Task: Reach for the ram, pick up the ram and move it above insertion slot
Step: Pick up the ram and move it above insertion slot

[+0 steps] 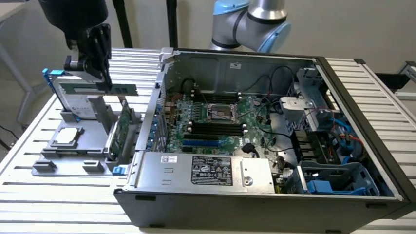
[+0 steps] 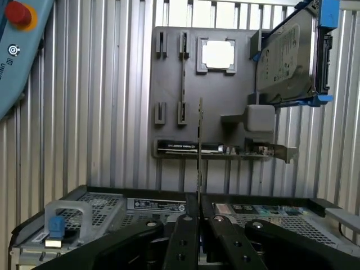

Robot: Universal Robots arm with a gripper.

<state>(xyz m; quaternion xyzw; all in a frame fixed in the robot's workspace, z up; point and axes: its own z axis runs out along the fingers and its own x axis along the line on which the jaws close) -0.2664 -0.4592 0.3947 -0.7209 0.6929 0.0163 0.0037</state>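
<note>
Fingers [image 2: 198, 225] clamped on ram [image 1: 117, 90], I've got it lifted clear of grey fixture tray [image 1: 65, 156], beside open PC case [image 1: 260, 122]. Long axis roughly horiz. Tray holds CPU [image 1: 67, 137], HDD [image 1: 65, 97], expansion card [image 1: 120, 131] on edge.

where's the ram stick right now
The ram is held in the gripper on the exterior view's left, lifted above the grey parts holder, beside the open computer case.
</note>
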